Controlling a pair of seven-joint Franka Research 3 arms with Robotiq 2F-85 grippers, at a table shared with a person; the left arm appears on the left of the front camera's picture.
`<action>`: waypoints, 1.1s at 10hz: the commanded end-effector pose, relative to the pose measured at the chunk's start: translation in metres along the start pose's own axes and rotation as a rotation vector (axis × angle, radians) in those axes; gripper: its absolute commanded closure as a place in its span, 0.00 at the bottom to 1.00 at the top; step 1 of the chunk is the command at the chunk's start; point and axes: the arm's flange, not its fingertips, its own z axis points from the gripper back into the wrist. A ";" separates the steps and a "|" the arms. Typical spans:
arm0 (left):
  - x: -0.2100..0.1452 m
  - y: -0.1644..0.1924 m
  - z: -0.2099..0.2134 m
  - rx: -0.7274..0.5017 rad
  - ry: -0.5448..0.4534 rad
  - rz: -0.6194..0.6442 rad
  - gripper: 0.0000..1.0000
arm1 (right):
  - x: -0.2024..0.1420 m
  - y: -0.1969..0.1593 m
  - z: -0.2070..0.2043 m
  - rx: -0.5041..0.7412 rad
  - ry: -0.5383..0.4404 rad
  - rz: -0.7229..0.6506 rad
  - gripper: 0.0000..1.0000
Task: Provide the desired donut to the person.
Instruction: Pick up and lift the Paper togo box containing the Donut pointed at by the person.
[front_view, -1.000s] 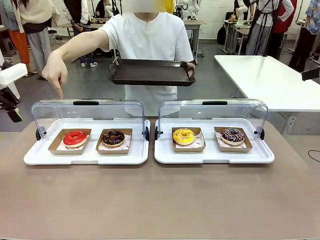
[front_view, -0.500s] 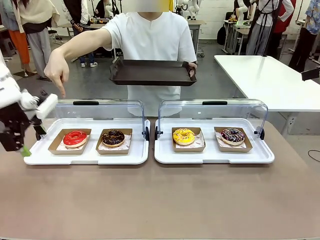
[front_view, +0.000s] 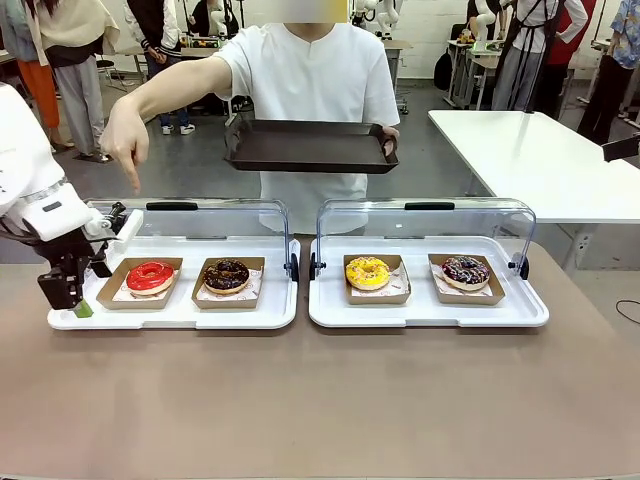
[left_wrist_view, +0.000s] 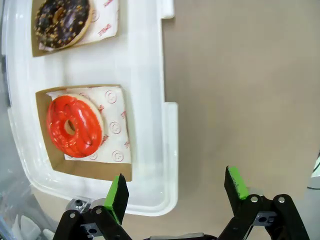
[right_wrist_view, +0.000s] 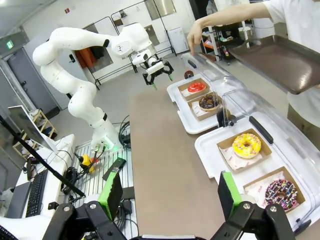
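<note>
left end effector gapes wide, empty. its wrist view shows one green pad above the white tray's corner, which the front view also shows. red donut sits at 10 o'clock. right end effector is equally wide, empty. from the front, the person's hand points down above that donut. brown worktop, workshop tables behind.

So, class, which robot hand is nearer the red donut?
Left. The left hand hovers at the tray edge beside the red donut; the right hand is far off, by the other tray.
</note>
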 end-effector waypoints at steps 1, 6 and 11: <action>-0.004 0.010 -0.003 -0.018 0.022 0.038 0.00 | 0.000 -0.001 0.000 0.007 -0.012 0.002 0.00; 0.000 0.000 0.000 0.000 0.000 0.000 0.00 | 0.000 -0.001 0.000 0.007 -0.012 0.002 0.00; -0.011 0.019 -0.021 -0.028 -0.032 -0.031 0.00 | 0.000 -0.001 0.000 0.007 -0.012 0.002 0.00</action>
